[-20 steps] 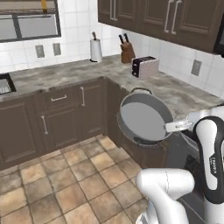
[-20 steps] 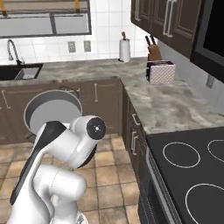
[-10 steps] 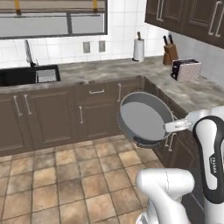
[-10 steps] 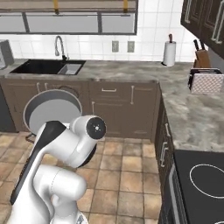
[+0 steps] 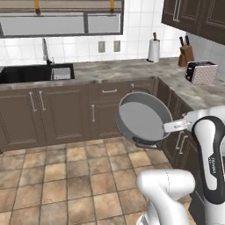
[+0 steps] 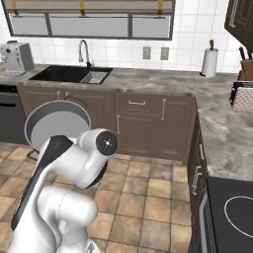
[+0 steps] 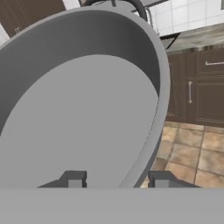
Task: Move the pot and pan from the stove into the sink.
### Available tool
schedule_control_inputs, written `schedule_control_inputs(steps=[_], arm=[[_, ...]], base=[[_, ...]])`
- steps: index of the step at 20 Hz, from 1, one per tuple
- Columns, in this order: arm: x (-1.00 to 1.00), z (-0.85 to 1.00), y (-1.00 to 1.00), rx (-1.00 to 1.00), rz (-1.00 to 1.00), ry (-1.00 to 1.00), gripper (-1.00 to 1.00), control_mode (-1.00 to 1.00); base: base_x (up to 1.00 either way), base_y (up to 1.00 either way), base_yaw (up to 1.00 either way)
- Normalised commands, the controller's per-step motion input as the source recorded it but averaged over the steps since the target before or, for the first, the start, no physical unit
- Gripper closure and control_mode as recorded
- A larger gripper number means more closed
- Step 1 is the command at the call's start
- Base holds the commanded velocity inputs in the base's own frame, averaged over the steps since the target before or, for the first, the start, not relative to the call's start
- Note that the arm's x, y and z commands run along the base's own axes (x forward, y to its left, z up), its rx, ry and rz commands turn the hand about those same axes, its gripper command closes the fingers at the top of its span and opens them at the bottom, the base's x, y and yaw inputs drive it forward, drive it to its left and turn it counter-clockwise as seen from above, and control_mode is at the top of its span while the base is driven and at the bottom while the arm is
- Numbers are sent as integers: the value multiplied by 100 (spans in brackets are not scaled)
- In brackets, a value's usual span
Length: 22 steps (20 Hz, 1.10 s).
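Note:
My gripper (image 5: 172,127) is shut on the rim of the silver-grey pot (image 5: 143,118), which hangs tipped on its side above the floor, its open side facing the camera. In the hand view the pot (image 7: 78,109) looms large and its rim passes between my gripper (image 7: 117,180) fingertips. From the right the pot (image 6: 54,126) shows behind my arm. The black sink (image 5: 35,72) lies in the counter at the far left, also the sink (image 6: 69,74), under a chrome tap (image 6: 84,49). A corner of the stove (image 6: 232,207) shows at the lower right. The pan is out of view.
Dark cabinet fronts (image 5: 66,110) run under the L-shaped stone counter (image 6: 222,123). A paper towel roll (image 5: 154,50), knife block (image 5: 185,52) and toaster (image 5: 201,72) stand in the corner. A coffee machine (image 6: 15,57) stands left of the sink. Tiled floor (image 5: 57,180) lies ahead.
The whole scene has slid right in both base views, bringing the sink and tap further into view: the camera moved. The pot stays held in the same pose.

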Motion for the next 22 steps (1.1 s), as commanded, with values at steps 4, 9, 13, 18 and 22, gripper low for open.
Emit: schedule_control_inputs(steps=[4,9,13,18,22], arm=[[0,0,0,0,0,0,100,100],[0,0,0,0,0,0,100,100],[0,0,0,0,0,0,100,100],[0,0,0,0,0,0,100,100],[0,0,0,0,0,0,100,100]], base=[[63,4,0],[83,12,0],[84,11,0],[76,11,0],[73,11,0]])
